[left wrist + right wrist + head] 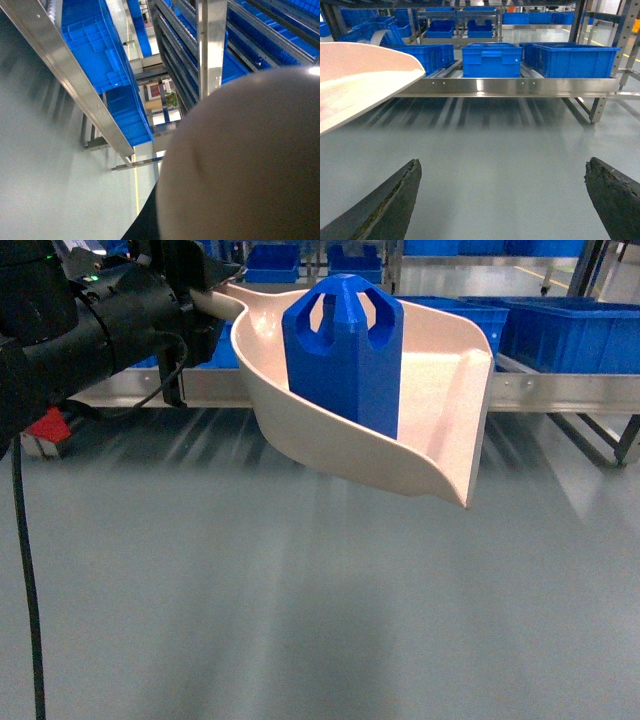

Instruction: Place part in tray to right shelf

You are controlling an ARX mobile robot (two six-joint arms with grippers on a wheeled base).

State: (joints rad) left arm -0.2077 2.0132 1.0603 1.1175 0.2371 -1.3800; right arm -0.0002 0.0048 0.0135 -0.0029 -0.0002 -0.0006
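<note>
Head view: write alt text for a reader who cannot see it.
A pale beige tray, held by its handle in the left gripper at upper left, hangs above a grey floor with a bright-blue part standing upright inside it. Behind it run the steel front rail of a shelf and blue crates.

1. left arm (90, 325): black, comes in from the upper left of the head view, forearm angled toward the middle, held raised.
2. left claw (195, 300): at the handle end of the tray (440, 390); jaws closed around the handle, as far as the head view shows. fingertips mostly hidden.
3. black cable (25, 570) hangs down from the left arm along the left edge.
4. right arm: out of the head view.
5. right claw (502, 200): jaws spread wide in the right wrist view, dark worn fingers (385, 205) at the bottom corners, nothing between them, pointing forward and level.
</note>
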